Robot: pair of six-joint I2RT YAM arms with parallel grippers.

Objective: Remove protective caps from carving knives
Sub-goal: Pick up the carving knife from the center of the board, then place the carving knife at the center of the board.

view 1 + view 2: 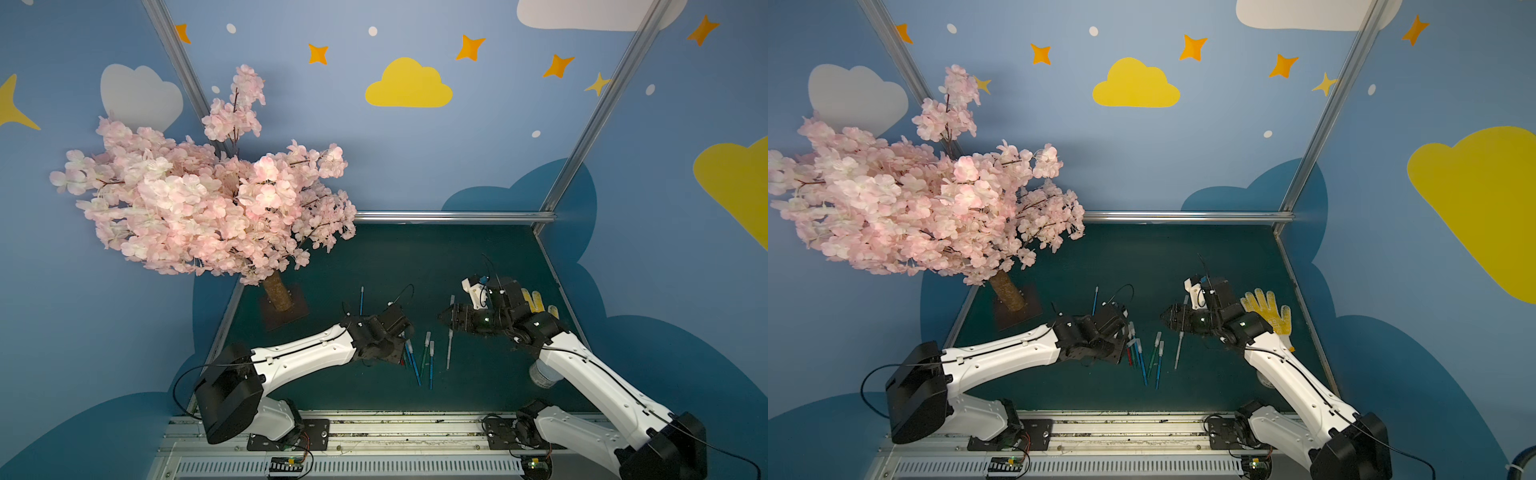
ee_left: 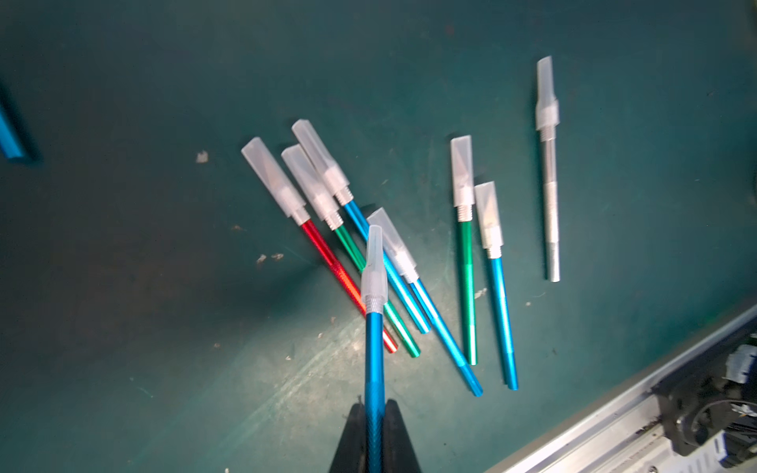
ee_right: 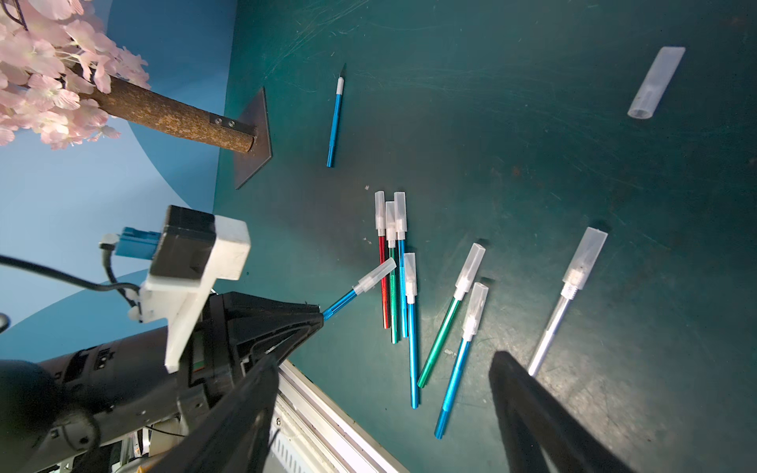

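The left end effector (image 2: pixel 375 409) is clenched on the rear of a blue knife (image 2: pixel 375 356), low in the centre of the frame in both top views. The knife's cap (image 2: pixel 375 262) is still fitted and, by the left wrist view, juts out over the cluster of capped knives (image 2: pixel 323 184) lying on the bench (image 2: pixel 123 286). The right end effector (image 3: pixel 385 358) is released, its jaws spread wide with nothing between them, and stands just right of centre in both top views, near the silver knife (image 3: pixel 553 323). One loose cap (image 3: pixel 657 82) and one uncapped blue knife (image 3: pixel 336 118) lie apart from the cluster, so most of the task remains. The hazards, as judged:

- The grip sits far from the cap, so a pull at the tip would likely lever or slide the thin handle between the jaws.
- If the right jaws close on the knurled collar instead of the cap, the whole knife would be dragged out and nothing removed.
- A skewed pull could jam the sleeve against the blade inside it.
- A dropped knife or cap would fall into the cluster and scatter it.
- The right jaws, spread this wide, may brush the silver knife on approach.
- The two wrists are near each other, and a hasty closing move risks contact between them.
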